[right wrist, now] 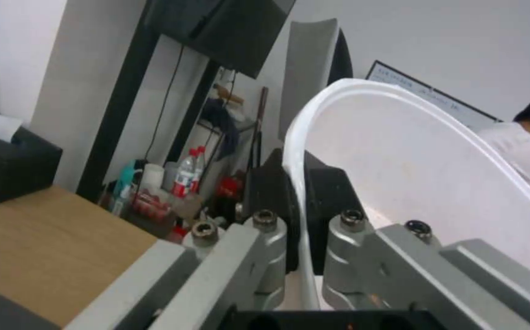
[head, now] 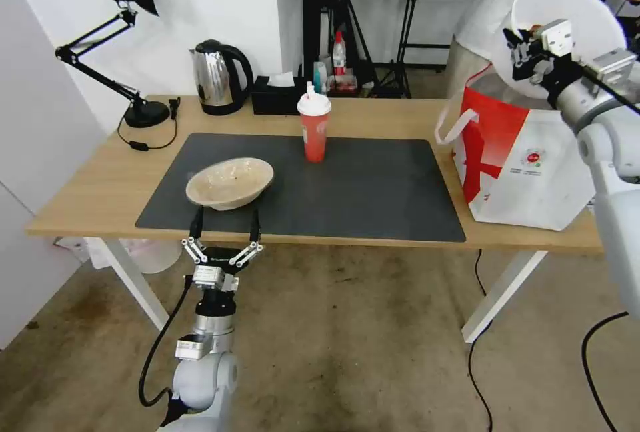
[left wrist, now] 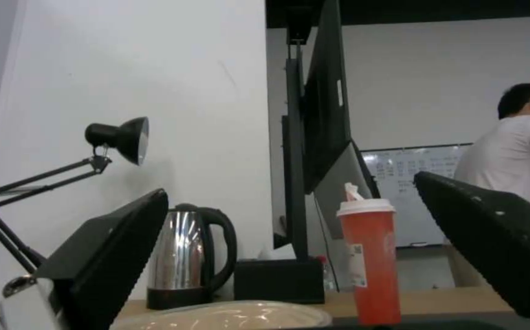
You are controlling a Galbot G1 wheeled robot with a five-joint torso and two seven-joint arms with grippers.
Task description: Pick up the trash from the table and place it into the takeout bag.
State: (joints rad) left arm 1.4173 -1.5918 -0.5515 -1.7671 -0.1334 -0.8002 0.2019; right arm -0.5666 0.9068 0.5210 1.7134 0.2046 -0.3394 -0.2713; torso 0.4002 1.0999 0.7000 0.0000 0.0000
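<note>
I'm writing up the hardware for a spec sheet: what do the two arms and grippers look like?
Both arms are glossy white-grey shells with silver metal wrist blocks. The left gripper has black fingers on silver linkages, with a black cable looping beside its arm. The right gripper has black fingers, grey links and visible bolts.

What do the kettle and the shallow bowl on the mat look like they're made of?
Kettle: polished steel body, judging by its mirror-like reflections, with a glossy black handle, probably plastic. Shallow beige bowl: glossy and thin-rimmed, likely disposable pulp or plastic; the look leaves it open.
</note>
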